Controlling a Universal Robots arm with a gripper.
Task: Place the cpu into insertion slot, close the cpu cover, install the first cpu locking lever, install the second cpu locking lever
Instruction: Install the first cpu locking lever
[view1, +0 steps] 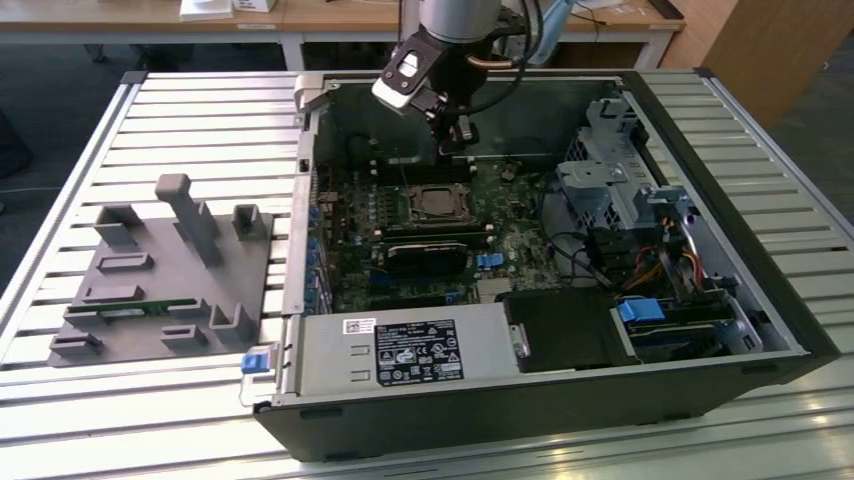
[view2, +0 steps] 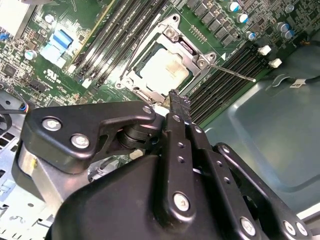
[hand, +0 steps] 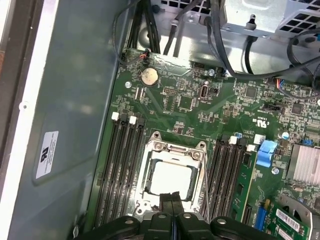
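The dull silver-grey square cpu (hand: 170, 178) is seated in the silver-rimmed insertion slot (hand: 155, 145) on the green circuit board (hand: 200, 112). The black tool (hand: 172, 196) is held close over the slot's rim, beside the cpu, its fingers pressed together with nothing gripped.

The arm (view1: 461, 18) hangs from the top of the exterior view, its wrist (view1: 411, 72) tilted and the gripper (view1: 462, 140) pointing straight down. In both wrist views the two black fingers (hand: 165, 201) (view2: 178, 107) are pressed flat together, tips meeting in a thin seam.
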